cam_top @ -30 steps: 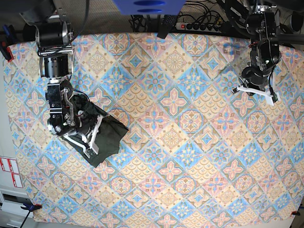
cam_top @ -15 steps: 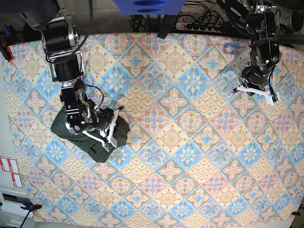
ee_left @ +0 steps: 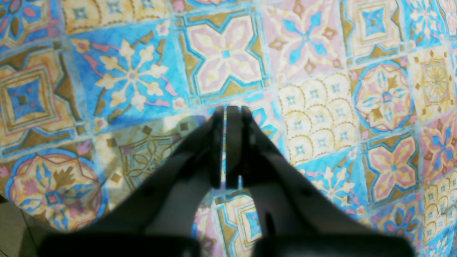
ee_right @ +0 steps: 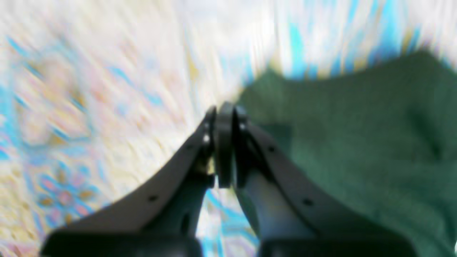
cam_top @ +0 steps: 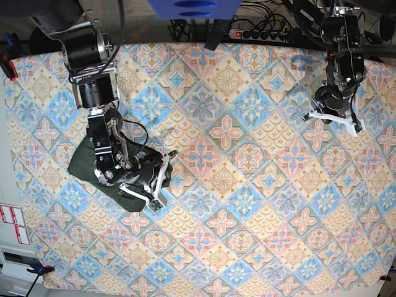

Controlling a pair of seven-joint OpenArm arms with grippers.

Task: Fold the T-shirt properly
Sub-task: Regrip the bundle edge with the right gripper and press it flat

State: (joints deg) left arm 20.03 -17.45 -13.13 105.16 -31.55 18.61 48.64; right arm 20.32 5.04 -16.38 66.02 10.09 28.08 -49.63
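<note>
The dark olive-green T-shirt (cam_top: 82,168) lies bunched in a compact heap at the table's left side. My right arm lies across it. My right gripper (cam_top: 154,203) is shut at the heap's lower right edge, its tips over the patterned cloth. In the blurred right wrist view the shut gripper (ee_right: 219,111) has the shirt (ee_right: 357,142) to its right and ahead, with nothing seen between the pads. My left gripper (cam_top: 333,119) hangs shut and empty over the far right of the table, far from the shirt. It also shows shut over bare cloth in the left wrist view (ee_left: 225,115).
A patterned tablecloth (cam_top: 247,185) covers the whole table. A power strip with cables (cam_top: 260,34) and a blue object (cam_top: 192,8) sit past the back edge. The table's left edge and a red clamp (cam_top: 7,65) are close to the shirt.
My right arm has swung right and down across the shirt, still shut. The shirt heap has shifted slightly to the right with it. The left arm has not moved.
</note>
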